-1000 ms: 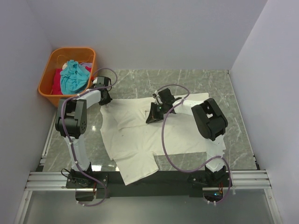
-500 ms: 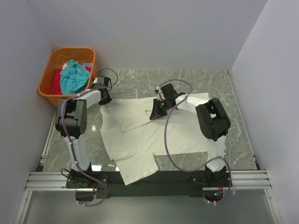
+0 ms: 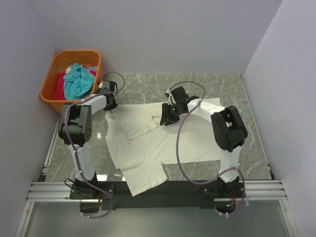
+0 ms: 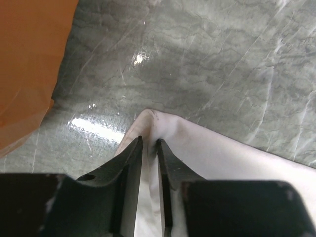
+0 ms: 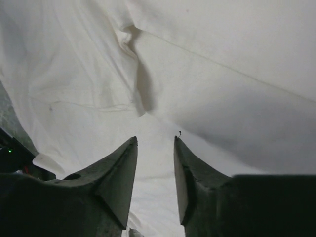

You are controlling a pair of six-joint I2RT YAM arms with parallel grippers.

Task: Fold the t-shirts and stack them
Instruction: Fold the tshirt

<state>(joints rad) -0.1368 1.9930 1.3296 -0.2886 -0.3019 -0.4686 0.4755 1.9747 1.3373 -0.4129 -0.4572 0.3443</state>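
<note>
Spread over the middle of the top view: one large cream t-shirt [image 3: 148, 143], soft matte cotton, faintly creased, one sleeve hanging past the near table edge. Underneath, one glossy grey table [image 3: 222, 84] of veined marble pattern. At upper left, one orange basket [image 3: 49, 74], smooth plastic, rounded rectangle, holding one crumpled teal t-shirt [image 3: 78, 81] and one red t-shirt [image 3: 60, 84], with a lavender and a pale one beside them. More than three shirts in all, two arms.

Left gripper [image 4: 148, 142] at the cream shirt's upper-left corner: dark tapered fingers only a slit apart, a raised ridge of cloth running into the slit; cannot tell whether still clamped.

Right gripper [image 5: 155, 140] just above the shirt's upper middle: jaws plainly parted, nothing between them, only seamed cloth and a soft wrinkle below.

Compared with a second ago: right gripper [image 3: 165, 116] shifted up and right in the top view, jaws spread from nearly closed, the lifted flap now lying flat. Left gripper [image 3: 109, 104] hardly moved.
</note>
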